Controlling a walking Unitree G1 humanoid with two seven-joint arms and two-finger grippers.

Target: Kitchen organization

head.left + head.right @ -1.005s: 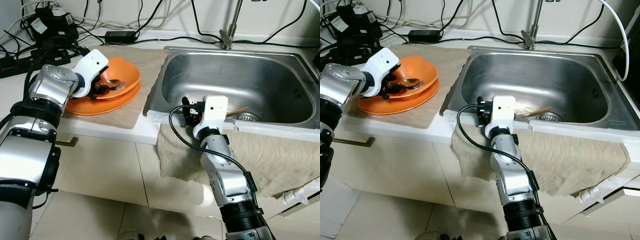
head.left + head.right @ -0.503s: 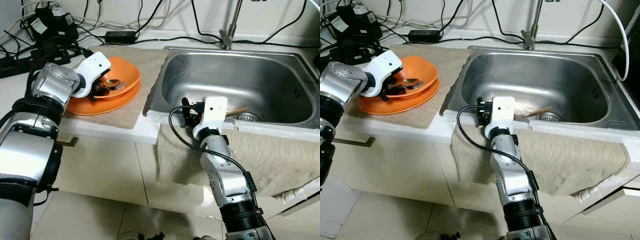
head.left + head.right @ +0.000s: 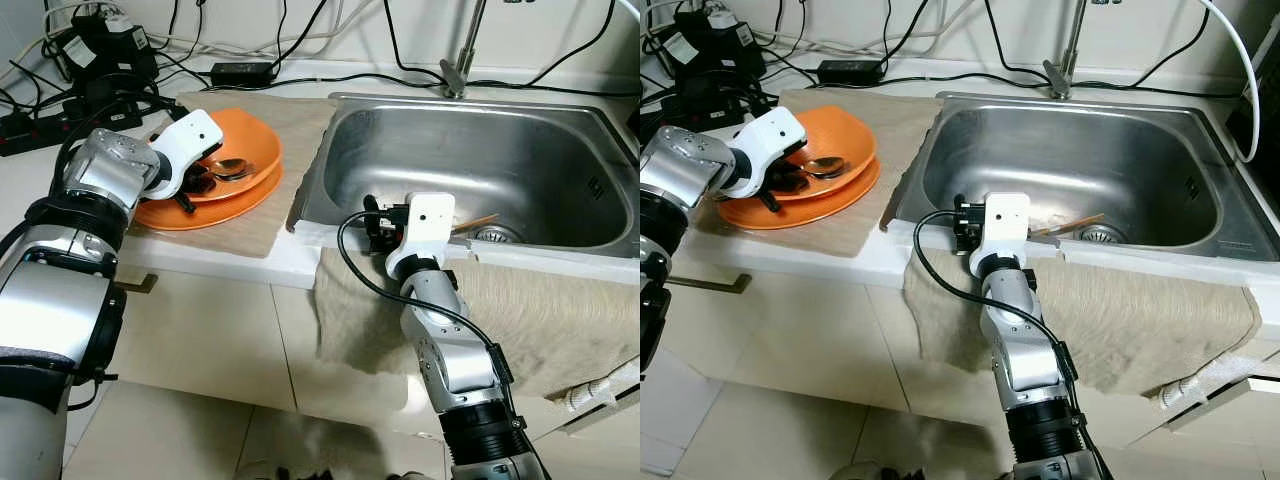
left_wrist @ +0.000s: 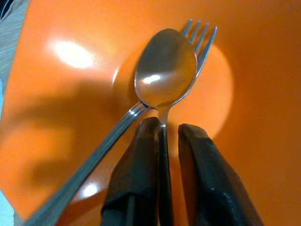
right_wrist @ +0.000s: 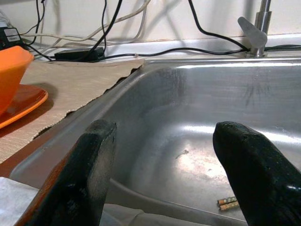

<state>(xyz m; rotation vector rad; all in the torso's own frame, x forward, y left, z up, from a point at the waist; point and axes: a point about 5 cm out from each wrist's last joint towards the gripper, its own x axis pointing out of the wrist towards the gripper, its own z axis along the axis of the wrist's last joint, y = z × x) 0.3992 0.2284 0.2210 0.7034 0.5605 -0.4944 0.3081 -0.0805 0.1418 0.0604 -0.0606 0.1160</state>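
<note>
Left tool [image 4: 165, 136] astride shiny spoon, perhaps touching, over fork.

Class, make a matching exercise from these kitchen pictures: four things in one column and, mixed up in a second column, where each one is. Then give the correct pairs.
Things
1. spoon
2. chopsticks
3. left gripper
4. right gripper

Places
A. lying on the sink floor near the drain
B. at the sink's front rim, jaws wide apart
C. in the orange bowl, its bowl lying over a fork
D. in the orange bowl, jaws either side of a thin metal handle

Pairs: 1-C, 2-A, 3-D, 4-B
</note>
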